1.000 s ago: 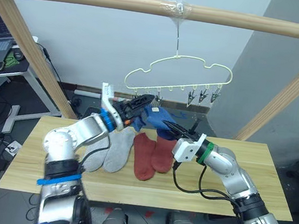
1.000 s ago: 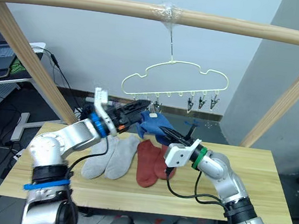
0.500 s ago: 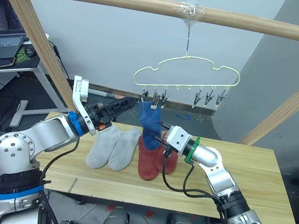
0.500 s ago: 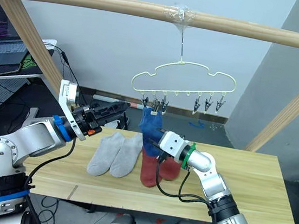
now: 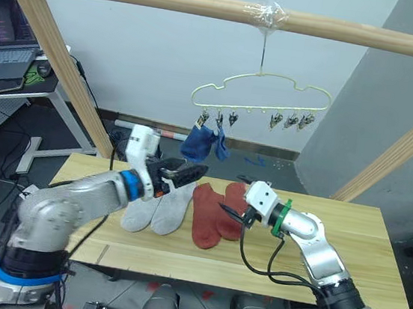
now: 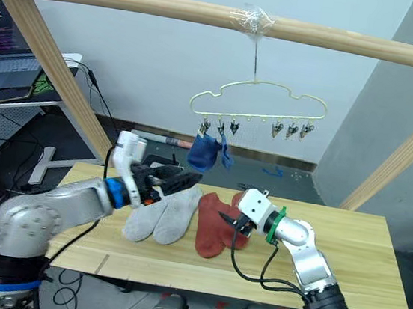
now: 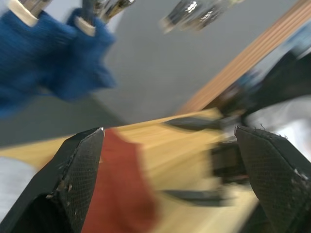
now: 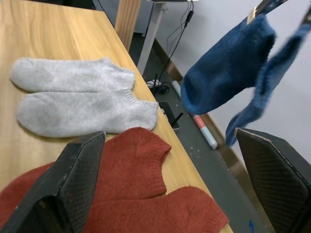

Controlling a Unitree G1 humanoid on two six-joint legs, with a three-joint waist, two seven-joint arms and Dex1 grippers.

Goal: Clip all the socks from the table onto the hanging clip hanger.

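Observation:
The clip hanger (image 5: 251,109) hangs from the top pole, with two blue socks (image 5: 199,143) (image 8: 221,80) clipped at its left end. On the table (image 5: 375,251) lie two light grey socks (image 5: 156,209) (image 8: 73,75) side by side and, right of them, two rust red socks (image 5: 203,218) (image 8: 136,170). My left gripper (image 5: 195,176) is open above the grey socks, just below the blue ones, holding nothing. My right gripper (image 5: 228,211) is open and empty, low over the red socks.
A round wooden pole frame spans the scene: a top pole (image 5: 172,1) and slanted posts at left (image 5: 59,68) and right (image 5: 398,155). Several empty clips (image 5: 291,120) hang at the hanger's right end. A desk with a laptop (image 5: 7,32) stands far left.
My right gripper opened, let go of the blue sock and dropped toward the red socks. The sock now hangs clipped. My left gripper moved over the grey socks. The camera shifted.

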